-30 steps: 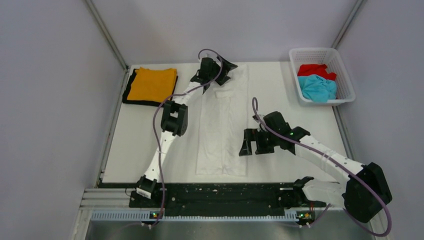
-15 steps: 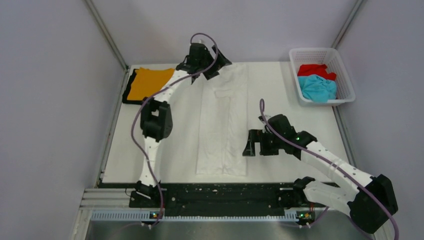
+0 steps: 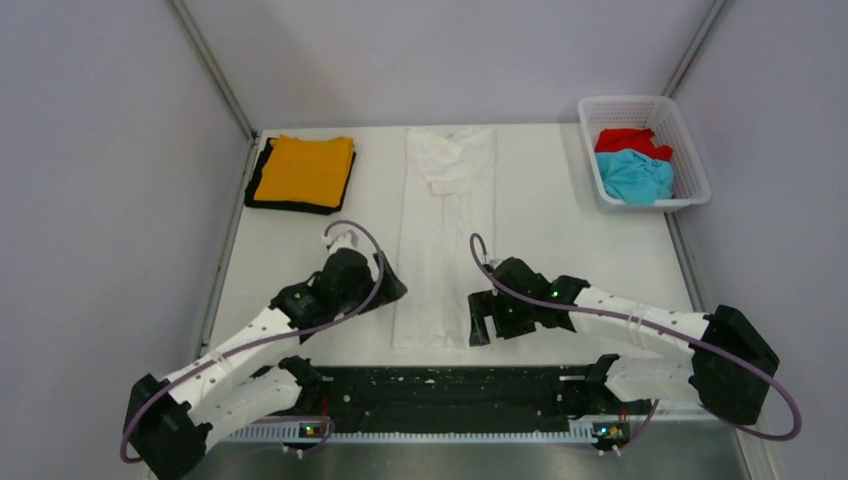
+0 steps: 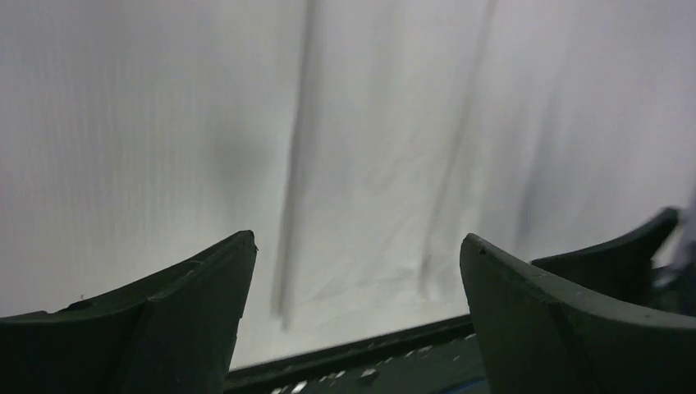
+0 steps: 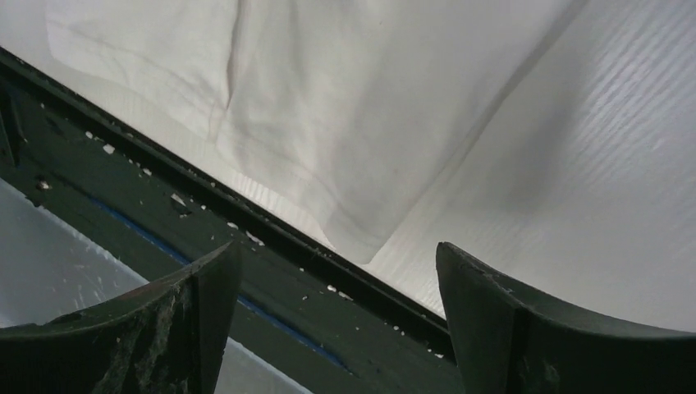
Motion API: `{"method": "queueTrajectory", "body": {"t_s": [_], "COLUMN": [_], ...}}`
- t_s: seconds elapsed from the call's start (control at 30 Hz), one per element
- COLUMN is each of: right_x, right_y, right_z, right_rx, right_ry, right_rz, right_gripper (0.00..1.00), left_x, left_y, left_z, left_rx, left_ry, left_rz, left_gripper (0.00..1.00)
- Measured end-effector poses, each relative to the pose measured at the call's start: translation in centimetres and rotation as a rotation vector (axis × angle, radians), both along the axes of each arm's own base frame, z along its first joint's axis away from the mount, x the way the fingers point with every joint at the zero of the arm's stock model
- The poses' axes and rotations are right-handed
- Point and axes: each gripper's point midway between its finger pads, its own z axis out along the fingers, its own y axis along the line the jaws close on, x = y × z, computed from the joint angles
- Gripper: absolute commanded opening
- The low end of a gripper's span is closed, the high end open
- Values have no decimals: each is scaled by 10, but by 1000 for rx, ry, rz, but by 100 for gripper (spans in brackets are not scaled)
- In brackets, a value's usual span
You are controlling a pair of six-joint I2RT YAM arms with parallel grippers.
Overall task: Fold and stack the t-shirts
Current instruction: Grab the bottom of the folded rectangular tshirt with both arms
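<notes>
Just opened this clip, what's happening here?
Two robot arms are partway through folding t-shirts. The white t-shirt lies folded into a long narrow strip down the middle of the table. The left gripper and right gripper sit at either side of its near hem, both open and gripping nothing. An orange t-shirt already lies folded on a black t-shirt at the far left. The red t-shirt and teal t-shirt are bunched in the basket at the far right.

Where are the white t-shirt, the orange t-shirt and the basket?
white t-shirt [image 3: 445, 240]: top external view, middle of the long folded strip.
orange t-shirt [image 3: 303, 170]: top external view, middle of its upper face.
basket [image 3: 630, 100]: top external view, on its far rim.
</notes>
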Motion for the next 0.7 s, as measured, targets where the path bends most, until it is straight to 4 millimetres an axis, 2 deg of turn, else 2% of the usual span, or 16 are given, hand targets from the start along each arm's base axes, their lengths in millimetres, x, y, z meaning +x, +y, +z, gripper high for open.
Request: {"method": "queueTrajectory", "body": {"t_s": [0.03, 0.1, 0.13, 0.17, 0.3, 0.4, 0.53, 0.63, 0.7], "right_x": [-7, -16, -19, -21, -22, -18, -15, -15, -16], "right_y": [3, 5, 4, 4, -2, 2, 6, 6, 6], "right_z": [-4, -11, -15, -18, -32, -32, -34, -36, -37], "right_rx": [-10, -31, -42, -48, -71, -54, -33, -33, -32], "right_ry": [3, 9, 15, 19, 31, 22, 24, 29, 34], "right_rz": [17, 27, 23, 18, -39, -71, -99, -107, -106], "right_gripper": [84, 79, 77, 76, 68, 60, 51, 37, 21], "left_x": [-22, -58, -73, -82, -98, -104, -109, -112, -113], "left_y": [7, 16, 19, 19, 9, 4, -6, -8, -8], "left_z": [-43, -92, -108, -116, -128, -140, -147, -149, -150], "left_rx": [47, 98, 107, 108, 83, 98, 98, 100, 102], "left_ry": [108, 252, 307, 335, 398, 450, 492, 503, 507], "left_rz": [-4, -23, -34, -41, -68, -77, -104, -116, -117], "left_gripper": [97, 91, 88, 85, 67, 47, 31, 22, 8]}}
